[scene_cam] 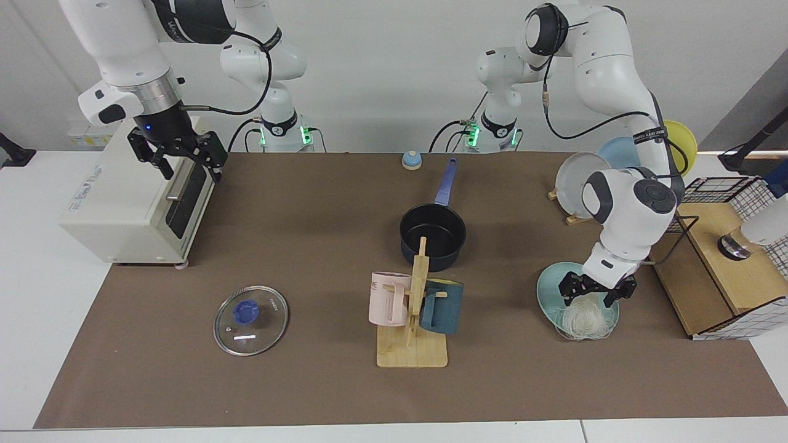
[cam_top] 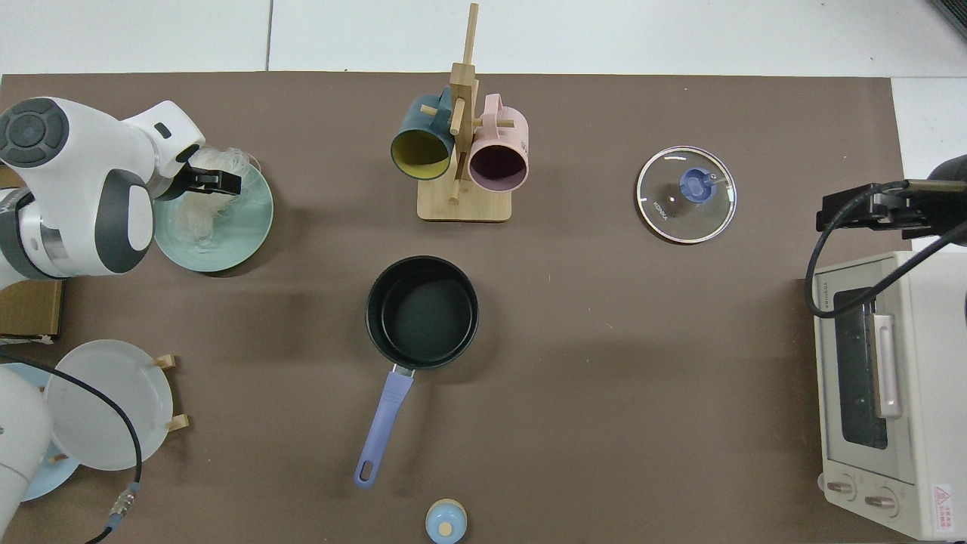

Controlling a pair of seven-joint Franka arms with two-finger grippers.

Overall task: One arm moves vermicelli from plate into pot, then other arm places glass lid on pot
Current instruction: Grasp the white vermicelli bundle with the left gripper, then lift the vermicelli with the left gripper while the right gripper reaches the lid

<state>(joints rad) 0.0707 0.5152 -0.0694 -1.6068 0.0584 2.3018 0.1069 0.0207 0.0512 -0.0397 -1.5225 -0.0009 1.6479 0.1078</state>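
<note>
The vermicelli (scene_cam: pixel 585 319) (cam_top: pixel 198 221) lies as a white nest on the teal plate (scene_cam: pixel 548 288) (cam_top: pixel 245 230) at the table's near side. My left gripper (scene_cam: pixel 589 299) (cam_top: pixel 215 183) is down over the nest, open, with a finger on either side of its top strands. The dark pot (scene_cam: pixel 433 231) (cam_top: pixel 421 310) stands mid-table with nothing in it, its blue handle toward the robots. Flat on the brown mat lies the glass lid (scene_cam: pixel 250 320) (cam_top: pixel 686 195) with its blue knob. My right gripper (scene_cam: pixel 184 165) (cam_top: pixel 861 211) waits open above the toaster oven, holding nothing.
A wooden mug rack (scene_cam: pixel 412 344) (cam_top: pixel 462 204) with a pink and a teal mug stands between pot and table edge. A toaster oven (scene_cam: pixel 123 203) (cam_top: pixel 876 385), a rack of plates (scene_cam: pixel 582 178) (cam_top: pixel 106 404), a wooden box (scene_cam: pixel 708 271) and a small blue bell (scene_cam: pixel 412 160) (cam_top: pixel 446 521) ring the mat.
</note>
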